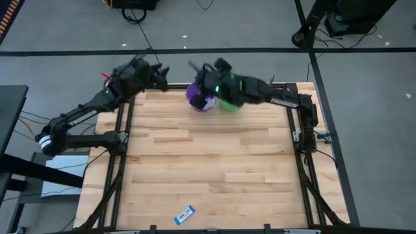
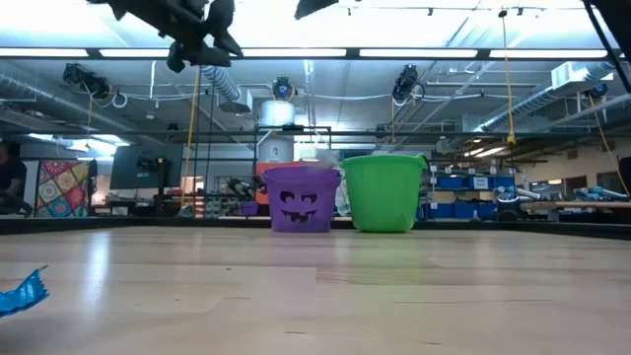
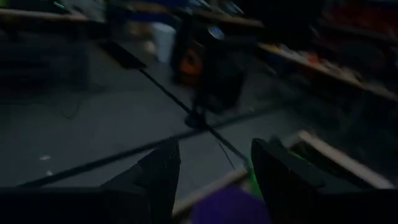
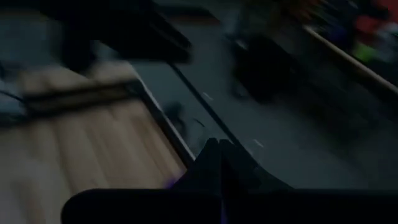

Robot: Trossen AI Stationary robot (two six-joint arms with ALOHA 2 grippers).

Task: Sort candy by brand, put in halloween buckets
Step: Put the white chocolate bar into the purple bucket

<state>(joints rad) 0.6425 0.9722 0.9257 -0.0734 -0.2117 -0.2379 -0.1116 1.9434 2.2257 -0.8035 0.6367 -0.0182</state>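
The room beyond the far edge is seen as a workshop with strip ceiling lights, shelving and a grey floor crossed by cables. The surface (image 1: 208, 162), of pale wood planks, is almost bare. At its far edge, the purple bucket (image 2: 300, 198), marked with a jack-o'-lantern face, and the green bucket (image 2: 383, 193) are stood side by side, close together. The right arm is stretched over both buckets from the right, so that they are partly covered in the high view. The right end effector (image 4: 219, 144) is clenched, fingers pressed together, with nothing seen between them; it is held above the buckets' far side. The left end effector (image 3: 214, 168) is released, its fingers spread apart and empty, raised over the far edge to the left of the purple bucket. A single blue-and-white candy (image 1: 184, 214) is left lying flat near the front edge, well apart from everything else.
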